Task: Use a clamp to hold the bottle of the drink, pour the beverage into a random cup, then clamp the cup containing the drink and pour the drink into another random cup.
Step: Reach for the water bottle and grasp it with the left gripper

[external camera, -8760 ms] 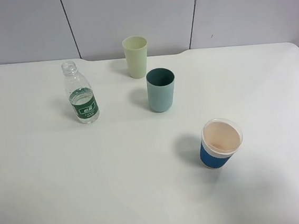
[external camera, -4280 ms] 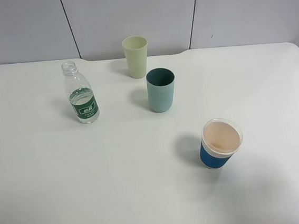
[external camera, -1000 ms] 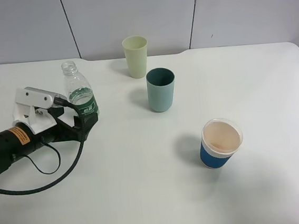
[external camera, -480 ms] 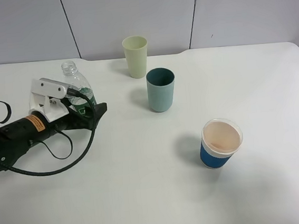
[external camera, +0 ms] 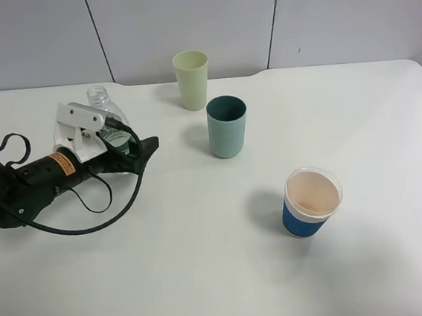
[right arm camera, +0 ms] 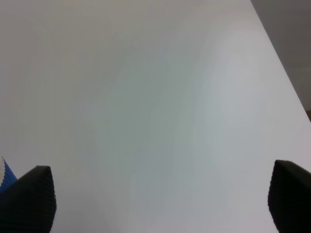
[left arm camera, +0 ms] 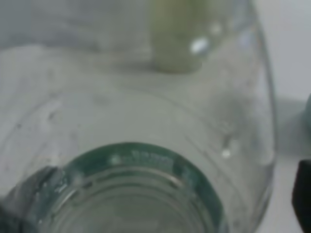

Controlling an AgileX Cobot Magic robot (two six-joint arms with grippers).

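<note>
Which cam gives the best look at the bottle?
Exterior high: the bottle shows neck and label, the rest hidden behind the left gripper. Left wrist shows only a blurred close-up of it. Right wrist shows none of it.

Nothing legible: print on the orange sticker (external camera: 63, 162) behind the left gripper (external camera: 136, 136) is too small; the dark green label (external camera: 119, 142) of the small clear plastic bottle (external camera: 99, 97), between its jaws, is mostly hidden.
</note>
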